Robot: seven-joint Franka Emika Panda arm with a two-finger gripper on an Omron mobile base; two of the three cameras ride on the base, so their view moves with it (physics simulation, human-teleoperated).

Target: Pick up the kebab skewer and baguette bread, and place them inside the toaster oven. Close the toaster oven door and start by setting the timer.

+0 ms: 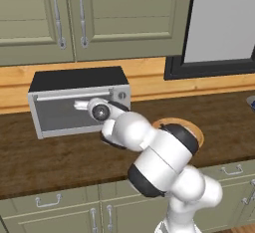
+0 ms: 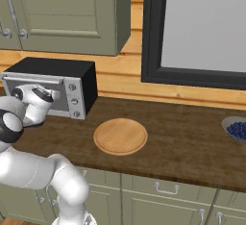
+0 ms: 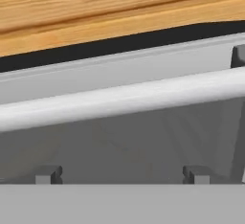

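Where the toaster oven stands on the dark wooden counter against the wood-panelled wall, its door is upright and shut, the thin bar handle running along the door's top edge. From the hand view, the handle crosses the picture as a pale horizontal bar just ahead of the gripper, with the grey glass window below it and the black top above — the two fingertips rise well apart at the bottom, so the jaws stand wide with nothing between them. The arm reaches forward and leftward from its base, elbow bent high, its wrist level with the door front; the gripper itself is hidden behind the wrist in the left base view. To the oven's right stands its column of round knobs. Farther right on the counter lies a round wooden plate — bare — and near the far right edge a bowl of blueberries.
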